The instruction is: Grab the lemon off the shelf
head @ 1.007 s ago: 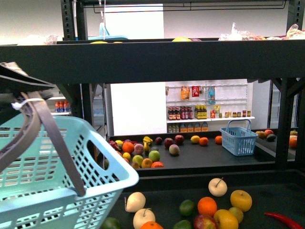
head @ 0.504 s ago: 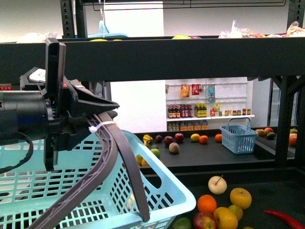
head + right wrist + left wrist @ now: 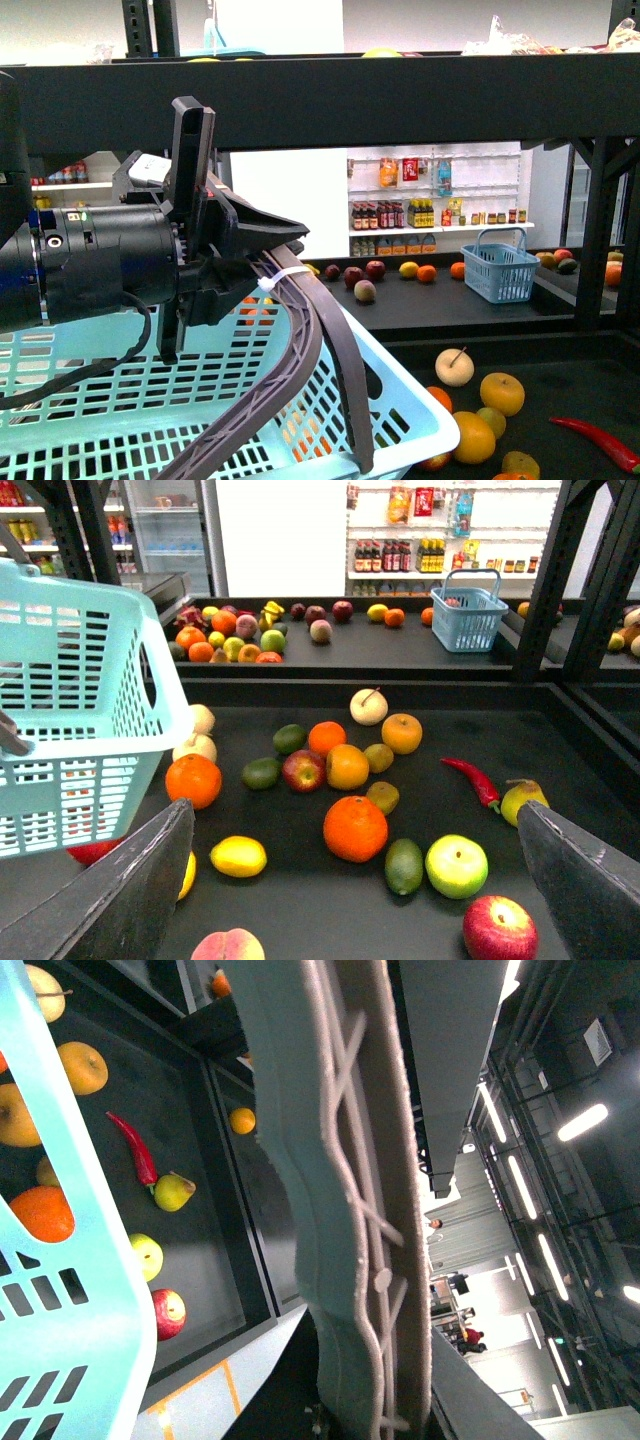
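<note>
The lemon (image 3: 238,856) lies on the dark tray of the shelf (image 3: 420,110), close beside the light-blue basket (image 3: 90,700) but not touching it. It sits in the gap between the fingers (image 3: 130,900) of the right tool (image 3: 355,818), which are spread wide and touch nothing, and it is nearer one finger than the other. The left tool (image 3: 285,245) is pressed together on the basket handle (image 3: 338,355), and the basket hangs over the tray. Around the basket the tray holds oranges, apples, limes and a red chilli (image 3: 472,780). Well beyond the basket stand another fruit tray, a small blue basket (image 3: 468,618) and white racks of bottles (image 3: 440,555)
</note>
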You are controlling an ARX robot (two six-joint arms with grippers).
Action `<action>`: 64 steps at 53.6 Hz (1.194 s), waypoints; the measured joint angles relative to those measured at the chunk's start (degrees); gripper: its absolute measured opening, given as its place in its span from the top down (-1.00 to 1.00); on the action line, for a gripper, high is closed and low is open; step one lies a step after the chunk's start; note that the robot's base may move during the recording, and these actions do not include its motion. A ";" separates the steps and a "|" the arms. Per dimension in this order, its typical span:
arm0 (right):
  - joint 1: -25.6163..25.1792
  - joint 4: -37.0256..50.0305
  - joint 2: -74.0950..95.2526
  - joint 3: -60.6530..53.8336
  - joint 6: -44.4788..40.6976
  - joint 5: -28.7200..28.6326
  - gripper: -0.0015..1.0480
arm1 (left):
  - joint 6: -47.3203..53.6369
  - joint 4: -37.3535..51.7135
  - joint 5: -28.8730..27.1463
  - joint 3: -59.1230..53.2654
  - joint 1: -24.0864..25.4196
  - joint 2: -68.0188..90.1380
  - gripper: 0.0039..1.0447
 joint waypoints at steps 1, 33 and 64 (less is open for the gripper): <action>0.00 0.00 0.00 0.00 0.00 0.00 -0.86 | 0.02 -0.11 -0.07 0.09 -0.13 0.04 0.81; -10.84 25.16 83.47 24.92 -7.72 -17.35 -0.86 | 0.87 -0.33 -0.09 0.59 -0.39 0.15 0.81; 9.14 13.27 131.95 62.25 17.35 -0.11 -0.86 | 1.05 -0.33 -0.13 0.59 -0.39 0.26 0.81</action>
